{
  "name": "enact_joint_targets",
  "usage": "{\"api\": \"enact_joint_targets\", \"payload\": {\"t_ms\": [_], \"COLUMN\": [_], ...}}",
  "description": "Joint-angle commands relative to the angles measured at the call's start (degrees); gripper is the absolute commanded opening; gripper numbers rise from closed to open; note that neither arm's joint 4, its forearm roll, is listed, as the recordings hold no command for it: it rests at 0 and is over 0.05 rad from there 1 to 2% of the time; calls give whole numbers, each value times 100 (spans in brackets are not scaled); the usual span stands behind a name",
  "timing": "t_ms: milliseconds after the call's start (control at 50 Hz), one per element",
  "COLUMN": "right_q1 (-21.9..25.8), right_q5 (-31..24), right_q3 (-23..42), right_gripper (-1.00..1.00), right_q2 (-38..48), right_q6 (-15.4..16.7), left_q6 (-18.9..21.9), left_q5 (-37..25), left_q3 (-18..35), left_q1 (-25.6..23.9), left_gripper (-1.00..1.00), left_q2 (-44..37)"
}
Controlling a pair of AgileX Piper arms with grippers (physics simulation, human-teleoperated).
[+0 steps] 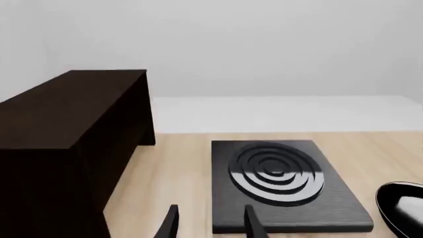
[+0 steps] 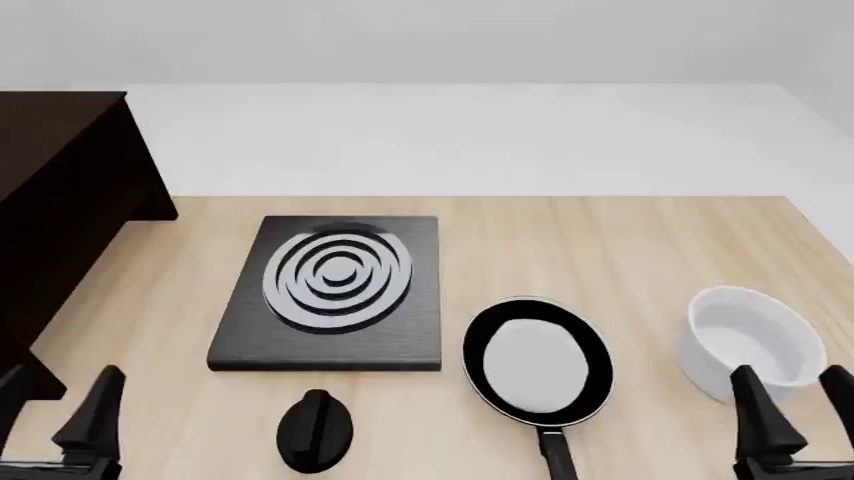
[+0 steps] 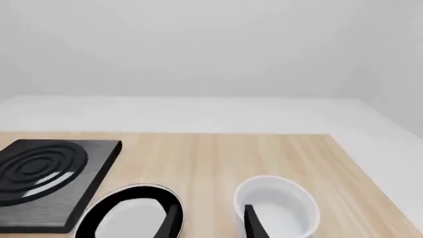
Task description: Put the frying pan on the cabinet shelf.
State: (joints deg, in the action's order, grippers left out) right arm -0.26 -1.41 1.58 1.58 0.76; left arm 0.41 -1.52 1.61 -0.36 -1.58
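The frying pan (image 2: 537, 360), black with a pale inside, lies on the table right of centre, its handle (image 2: 554, 455) pointing toward the near edge. Its rim also shows in the wrist views (image 3: 126, 213) (image 1: 403, 208). The dark brown cabinet (image 2: 54, 200) (image 1: 66, 124) stands at the far left; only its flat top board and side walls show, and the cabinet shelf inside is hidden. My left gripper (image 2: 56, 405) (image 1: 210, 225) hangs open near the front left corner. My right gripper (image 2: 798, 405) (image 3: 211, 223) hangs open at the front right. Both are empty and apart from the pan.
A square black stove plate (image 2: 334, 290) with grey rings lies between the cabinet and the pan. A white bowl (image 2: 747, 340) sits right of the pan, just beyond my right gripper. A small black knob-like object (image 2: 316, 430) rests in front of the stove plate.
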Motion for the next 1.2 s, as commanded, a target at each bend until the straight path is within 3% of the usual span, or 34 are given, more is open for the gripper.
{"api": "enact_joint_targets", "payload": {"t_ms": [20, 400, 740, 820, 940, 1020, 1080, 1100, 1120, 1180, 1200], "right_q1": [79, 108, 17, 177, 496, 278, 746, 782, 1169, 1208, 1118], "right_q5": [182, 148, -726, -1035, -1602, -2136, -2450, -2665, -3200, -3477, -3524], "right_q3": [-108, -13, 1003, 1341, 2060, 2736, 2984, 3194, 3539, 3600, 3664], "right_gripper": [100, 100, 100, 100, 100, 100, 100, 100, 100, 100, 100], "right_q2": [-152, -81, -83, 72, 464, 459, 913, 965, 1214, 1328, 1290], "right_q6": [-89, 49, -24, 223, 4, 111, 430, 282, 174, 430, 381], "left_q6": [-21, -17, -51, -73, -39, 41, 53, 86, 39, 15, 12], "left_q5": [106, 67, 230, 217, 261, 334, 315, 240, 215, 230, 239], "left_q3": [-113, -90, -131, -117, -127, -156, -158, -150, -157, -155, -155], "left_q1": [-26, -152, -184, -182, -188, -178, -208, -236, -221, -212, -215], "left_gripper": [100, 100, 100, 100, 100, 100, 100, 100, 100, 100, 100], "left_q2": [132, 76, -98, -112, -154, -196, -184, -89, -98, -114, -123]}}
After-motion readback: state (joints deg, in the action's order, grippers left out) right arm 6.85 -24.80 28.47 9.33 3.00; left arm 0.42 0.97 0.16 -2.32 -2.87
